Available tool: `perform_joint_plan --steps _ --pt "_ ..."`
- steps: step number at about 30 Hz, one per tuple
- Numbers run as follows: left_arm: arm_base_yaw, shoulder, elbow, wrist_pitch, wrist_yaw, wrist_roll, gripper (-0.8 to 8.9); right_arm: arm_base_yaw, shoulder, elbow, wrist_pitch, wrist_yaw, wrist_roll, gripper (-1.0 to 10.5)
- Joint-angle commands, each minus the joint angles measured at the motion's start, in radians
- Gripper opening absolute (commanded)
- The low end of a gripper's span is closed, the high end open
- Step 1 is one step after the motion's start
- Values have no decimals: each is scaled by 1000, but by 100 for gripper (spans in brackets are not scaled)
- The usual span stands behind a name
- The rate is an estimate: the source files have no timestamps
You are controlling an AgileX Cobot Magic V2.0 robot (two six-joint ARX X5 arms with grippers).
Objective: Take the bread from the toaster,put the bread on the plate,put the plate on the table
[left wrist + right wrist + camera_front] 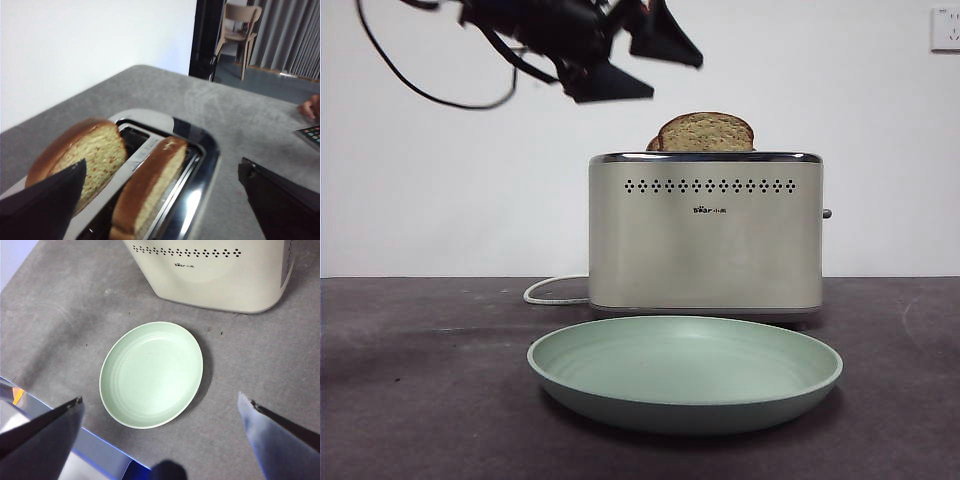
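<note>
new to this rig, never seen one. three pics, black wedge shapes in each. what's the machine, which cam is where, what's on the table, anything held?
It is a two-armed table robot; each arm ends in a gripper of two black jaws, the wedges you see.

The front view is a low camera looking level across the table. It shows a cream toaster with bread sticking out of the top, and an empty mint-green plate in front. The dark shape top left is the left gripper, above and to the side of the toaster.

The left wrist view looks down from that arm: its open left gripper hangs over the toaster's slots, which hold two slices.

The right wrist view looks down from the other arm: the right gripper, open, is above the plate.

Nothing is held.
</note>
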Motion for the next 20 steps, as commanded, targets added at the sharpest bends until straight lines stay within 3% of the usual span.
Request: perform_joint_plan --steps 1,7,15,19,20 --pt "-11 49 27 8 -8 18 616 1 -1 5 3 -1 -5 628" --pt "-27 101 35 2 -51 47 605 1 0 5 3 0 -13 627" --pt "-50 109 35 -16 -53 69 113 1 1 5 3 3 -13 626" --pt "-50 109 35 -16 -52 69 -15 1 2 5 3 4 -12 626" --pt "-50 109 35 -15 -52 69 -10 1 4 5 3 4 -12 626"
